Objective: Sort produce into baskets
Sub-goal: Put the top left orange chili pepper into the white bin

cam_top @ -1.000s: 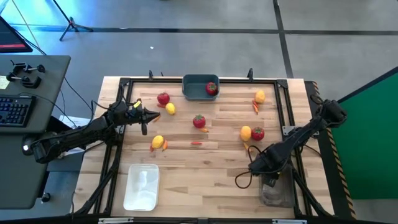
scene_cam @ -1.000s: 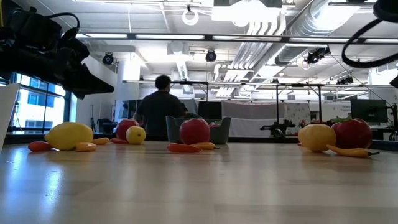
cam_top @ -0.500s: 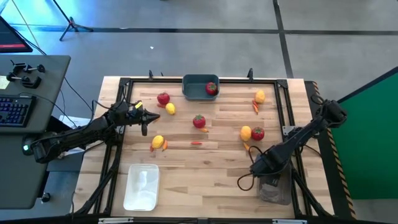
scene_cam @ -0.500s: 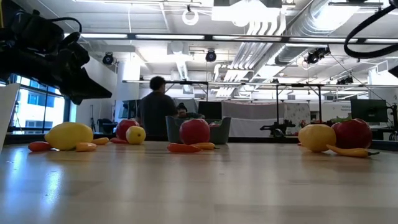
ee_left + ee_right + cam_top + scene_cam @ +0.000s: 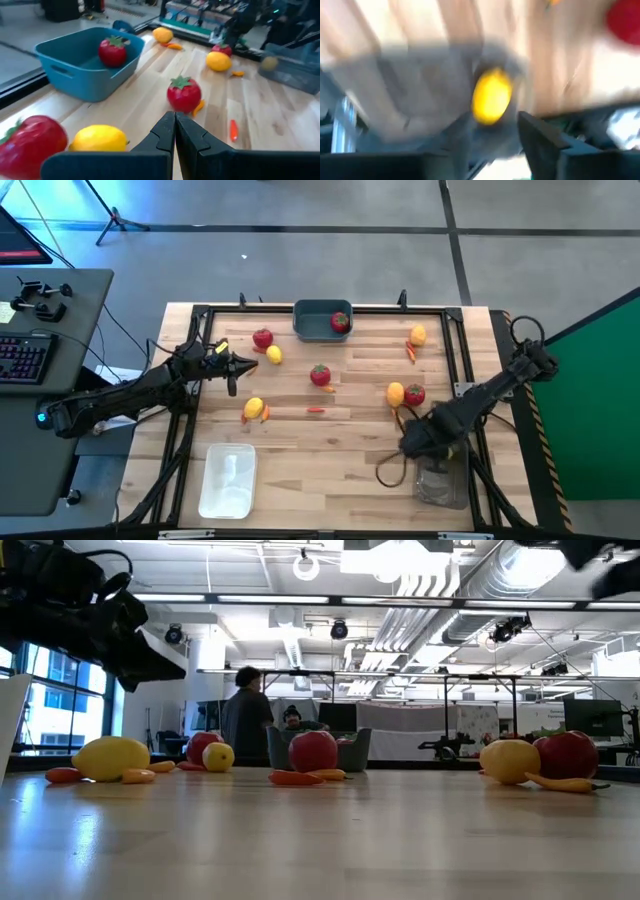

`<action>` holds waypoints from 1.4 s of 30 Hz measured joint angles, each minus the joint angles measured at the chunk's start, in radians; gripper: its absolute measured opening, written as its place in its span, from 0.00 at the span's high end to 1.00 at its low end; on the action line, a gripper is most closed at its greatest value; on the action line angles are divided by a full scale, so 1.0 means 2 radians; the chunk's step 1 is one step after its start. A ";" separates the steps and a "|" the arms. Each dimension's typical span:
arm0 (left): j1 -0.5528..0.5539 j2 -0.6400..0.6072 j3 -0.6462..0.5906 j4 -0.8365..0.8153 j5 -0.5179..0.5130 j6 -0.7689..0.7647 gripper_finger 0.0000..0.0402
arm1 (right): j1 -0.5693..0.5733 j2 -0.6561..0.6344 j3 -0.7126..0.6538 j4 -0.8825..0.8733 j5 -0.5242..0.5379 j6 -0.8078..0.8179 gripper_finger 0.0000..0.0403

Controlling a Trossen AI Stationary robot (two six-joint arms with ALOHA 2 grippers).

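Note:
Produce lies scattered on the wooden table: tomatoes (image 5: 262,338) (image 5: 320,375) (image 5: 414,394), lemons (image 5: 274,355) (image 5: 253,408) (image 5: 396,393) (image 5: 417,335) and thin orange peppers (image 5: 316,410). One tomato (image 5: 340,322) sits in the blue basket (image 5: 318,328) at the far edge. My left gripper (image 5: 240,364) (image 5: 175,131) hovers shut at the left, near a tomato and a lemon. My right gripper (image 5: 425,442) hangs open, pointing down over the smoky basket (image 5: 442,485). A lemon (image 5: 491,102) shows blurred beyond its fingers, inside that basket.
A white basket (image 5: 228,480) stands at the near left, with nothing in it. A black frame (image 5: 195,380) runs around the table's edges. A green panel (image 5: 600,400) stands to the right. A person (image 5: 243,720) moves in the room beyond the far edge.
My right gripper has risen above the smoky basket at the near right and turned at the wrist. The produce on the table has kept its place. The person in the background has stepped sideways.

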 joint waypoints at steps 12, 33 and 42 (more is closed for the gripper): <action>-0.022 0.095 0.071 -0.133 -0.122 -0.058 1.00 | -0.188 -0.011 -0.072 0.265 0.083 -0.204 0.89; -0.022 0.306 0.099 -0.161 -0.167 -0.075 0.66 | -0.316 -0.011 -0.122 0.487 0.102 -0.349 0.75; -0.022 0.362 0.100 -0.140 -0.194 -0.071 0.72 | -0.315 -0.011 -0.122 0.496 0.111 -0.378 0.75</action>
